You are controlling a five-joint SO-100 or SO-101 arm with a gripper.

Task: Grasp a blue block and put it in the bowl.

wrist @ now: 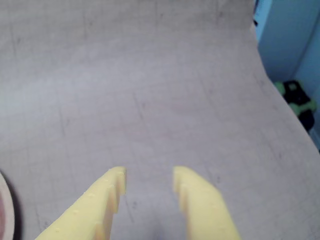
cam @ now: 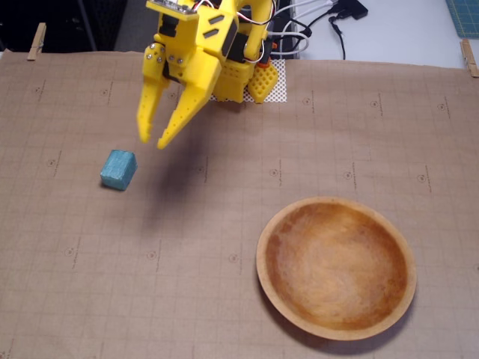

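Note:
The blue block is a small teal cube resting on the brown gridded paper at the left of the fixed view. My yellow gripper hangs open in the air just above and to the right of it, with nothing between its fingers. In the wrist view the gripper shows two yellow fingers apart over bare paper, and the block is out of sight there. The bowl, wide and wooden, sits at the lower right of the fixed view; a sliver of its rim shows at the wrist view's left edge.
The arm's yellow base stands at the top centre of the paper with cables behind it. Wooden clips pin the paper's far corners. Beyond the paper's edge in the wrist view are a blue surface and a green-black object.

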